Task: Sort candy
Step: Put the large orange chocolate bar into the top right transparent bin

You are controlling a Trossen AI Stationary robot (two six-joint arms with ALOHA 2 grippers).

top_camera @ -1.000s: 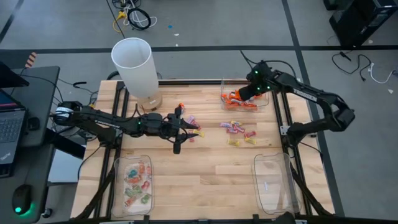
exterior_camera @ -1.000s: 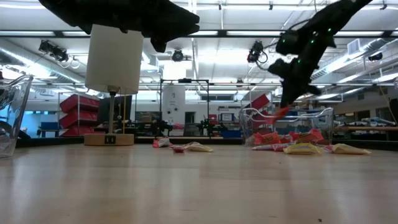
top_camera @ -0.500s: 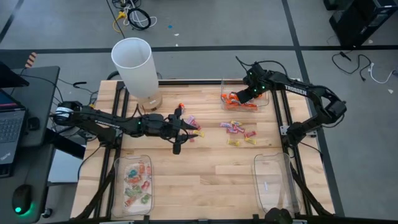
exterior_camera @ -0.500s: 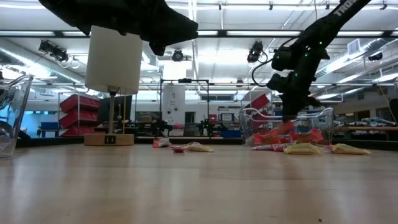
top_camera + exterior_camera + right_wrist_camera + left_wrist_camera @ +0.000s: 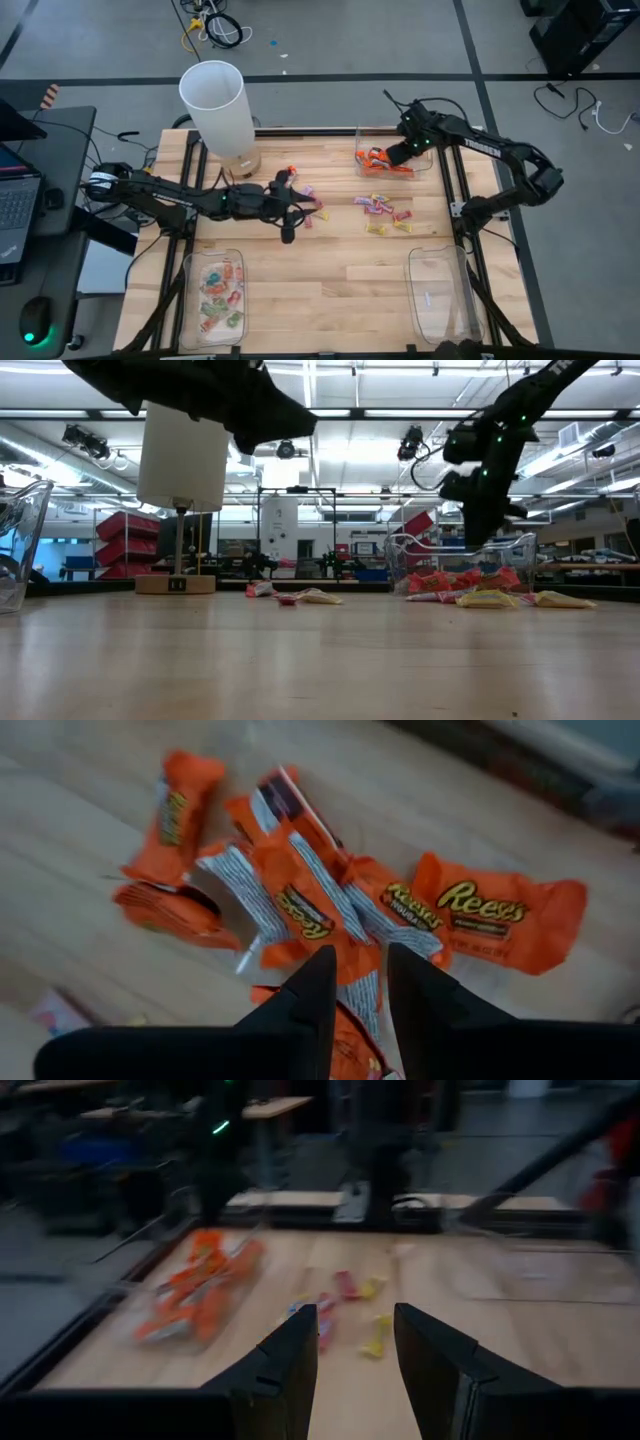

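A pale wooden slatted worktop (image 5: 330,290) fills the overhead view, with a tall white cylindrical lamp (image 5: 217,105) at 11 o'clock and 3 clear rectangular plastic trays. The tray at 7 o'clock (image 5: 214,293) holds pale green-and-pink sweets, the tray at 5 o'clock (image 5: 437,292) looks nearly bare, and the tray at 1 o'clock (image 5: 392,154) holds orange wrapped candy (image 5: 378,160).

The right hand (image 5: 402,153) hangs over that 1 o'clock tray. A second ago it carried an orange sweet between its fingers, visible dangling in the table-level view; now the fingers stand slightly apart with nothing between them, directly above the heap of orange peanut-butter-cup packets (image 5: 300,900). That suggests the sweet has just been dropped among its own colour, so 1 more piece is sorted.

The left hand (image 5: 288,212) has shifted only slightly and hovers near the worktop centre, fingers parted and holding nothing, just beside a small pink-and-yellow cluster (image 5: 308,205). More loose pink and yellow sweets (image 5: 385,212) lie toward 3 o'clock, still unsorted.
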